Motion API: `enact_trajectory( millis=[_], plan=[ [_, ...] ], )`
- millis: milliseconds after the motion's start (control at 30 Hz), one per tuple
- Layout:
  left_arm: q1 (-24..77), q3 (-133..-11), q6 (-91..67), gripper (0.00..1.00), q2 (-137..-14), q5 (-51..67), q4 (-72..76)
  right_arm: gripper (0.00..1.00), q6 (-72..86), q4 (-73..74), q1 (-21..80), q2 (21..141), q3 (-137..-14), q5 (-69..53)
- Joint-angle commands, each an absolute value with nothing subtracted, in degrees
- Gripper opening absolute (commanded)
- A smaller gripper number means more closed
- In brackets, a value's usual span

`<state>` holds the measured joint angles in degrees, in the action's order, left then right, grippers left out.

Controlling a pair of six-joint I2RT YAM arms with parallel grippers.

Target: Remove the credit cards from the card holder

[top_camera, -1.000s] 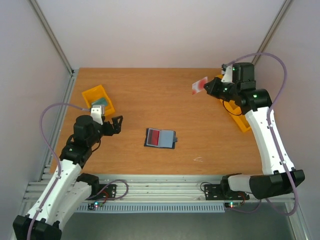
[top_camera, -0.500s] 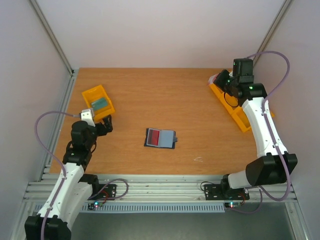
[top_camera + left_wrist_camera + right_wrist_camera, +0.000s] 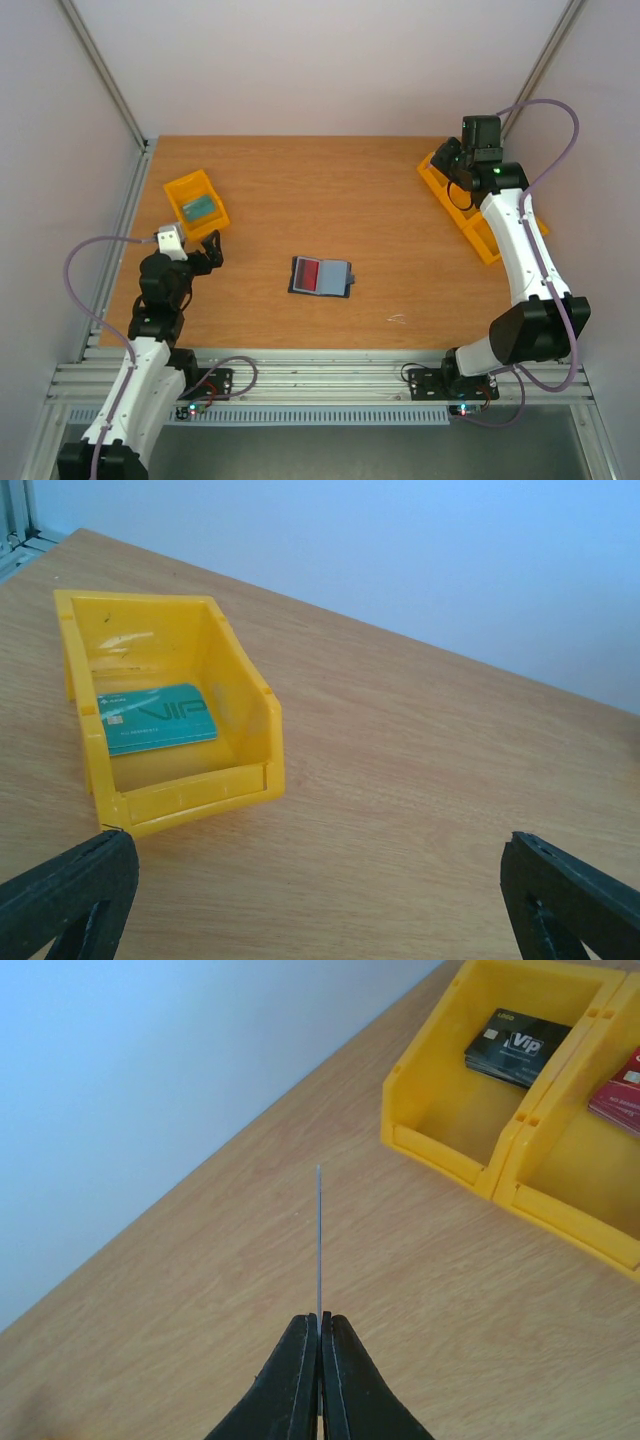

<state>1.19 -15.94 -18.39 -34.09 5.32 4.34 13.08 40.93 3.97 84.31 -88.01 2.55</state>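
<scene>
**Right arm swings a card toward the bins**

The right gripper (image 3: 319, 1325), its fingers pressed tight on a thin whitish plastic credit card (image 3: 318, 1245) seen edge-on from the wrist, hangs near the double yellow plastic bin (image 3: 447, 1152) at the table's far right edge. A second ago the same card was held out over bare wood, short of that bin; the arm has since swung it in. A black card (image 3: 516, 1044) lies in one compartment and a dark red card (image 3: 624, 1092) in the next.

The left gripper (image 3: 211, 248), fingers spread wide and holding nothing, has shifted slightly toward the single yellow bin (image 3: 190, 788), where a teal card (image 3: 155, 718) rests.

The small navy-blue, booklet-like card holder (image 3: 321, 276) lies open and unmoved at the centre of the orange wooden table (image 3: 300, 180), well apart from both arms. A red rectangle (image 3: 329, 275), likely another card, shows in its sleeve. The drop looks imminent, and at least one card seems left to pull.
</scene>
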Motion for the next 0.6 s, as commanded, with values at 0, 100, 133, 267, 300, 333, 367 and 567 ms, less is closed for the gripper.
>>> enact_trajectory(
  millis=[0,100,133,267,300,333,367,567],
  plan=[
    [0.7,-15.1,-18.5,0.99,-33.6,4.5,9.8,0.01,14.5,41.5,3.9,84.7,-89.5,5.6],
    [0.7,-14.9,-18.8,0.99,-34.0,4.6,10.0,0.01,14.3,42.5,3.9,84.3,-89.4,7.0],
    [0.7,-14.9,-18.8,0.99,-34.1,4.6,10.1,0.01,14.0,42.5,3.9,84.3,-89.3,7.4],
    [0.7,-14.9,-18.4,0.99,-34.4,3.9,9.8,0.01,13.5,41.9,3.9,84.7,-89.5,7.2],
    [0.7,-14.9,-18.2,0.99,-34.4,3.8,9.6,0.01,13.4,41.6,3.9,84.8,-89.6,7.0],
    [0.7,-14.9,-18.0,0.99,-34.5,3.6,9.6,0.01,13.3,41.2,3.9,84.7,-89.6,6.7],
    [0.7,-15.0,-17.7,0.99,-34.7,3.3,9.3,0.01,13.2,40.9,3.9,84.6,-89.5,6.6],
    [0.7,-17.5,-18.7,0.99,-37.4,-2.8,6.1,0.01,12.5,38.9,3.9,82.1,-87.1,5.6]
  ],
)
